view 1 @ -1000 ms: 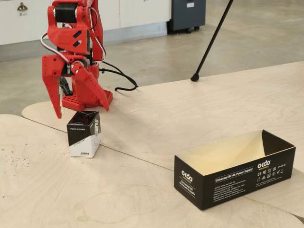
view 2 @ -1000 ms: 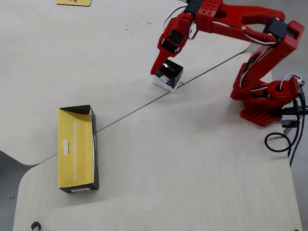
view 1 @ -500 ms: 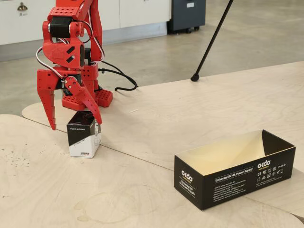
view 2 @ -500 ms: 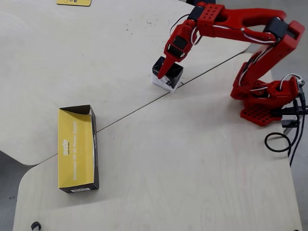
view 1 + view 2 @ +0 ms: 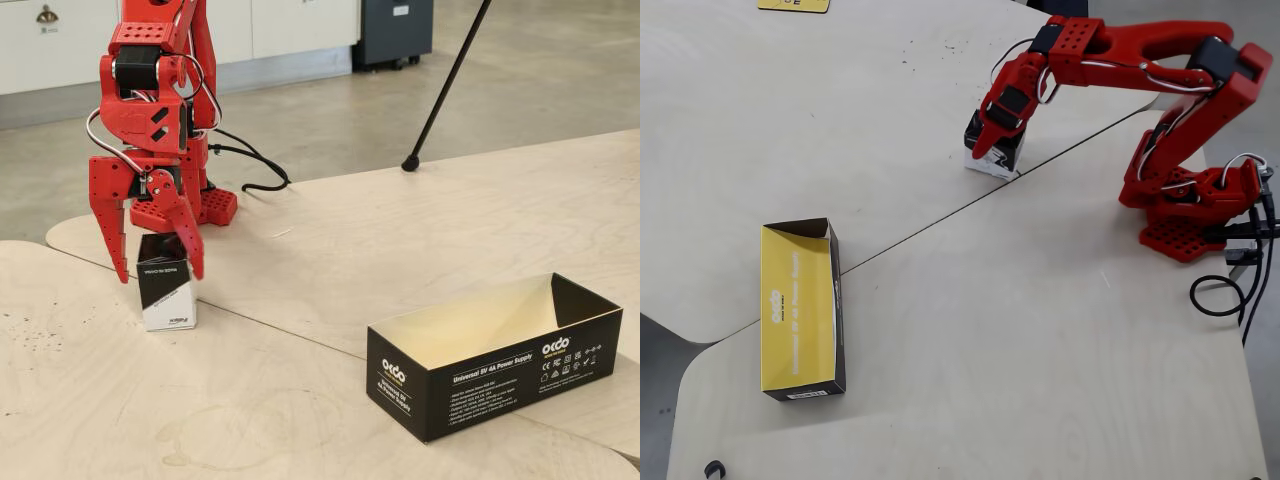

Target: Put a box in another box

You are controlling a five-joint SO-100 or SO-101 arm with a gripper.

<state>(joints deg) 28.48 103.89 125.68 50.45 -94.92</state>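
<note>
The red arm (image 5: 155, 110) reaches down over the small box (image 5: 165, 295), a cube-like carton with a glossy black upper half and a white lower half, standing upright on the pale plywood table (image 5: 300, 400) close to the seam between two boards. On its black face I can read "MADE IN CHINA" in tiny white print, running sideways, and there is a small dark mark low on the white part that is too fine to make out. The gripper (image 5: 160, 272) straddles the box's top, one red finger down each side with the carton between them; from the fixed view the left finger still stands clear of it as the gripper closes. In the overhead view the gripper (image 5: 992, 148) covers much of the small box (image 5: 1002, 160), leaving only a strip of black and white showing. Well apart from it sits the long black carton (image 5: 500, 370), open at the top, its inside a pale cream that looks yellow from above (image 5: 800, 305). Its side carries the "okdo" logo twice and the line "Universal 5V 4A Power Supply", along with finer text and a row of compliance symbols I cannot read. A black cable (image 5: 250, 165) trails from the arm's base.
</note>
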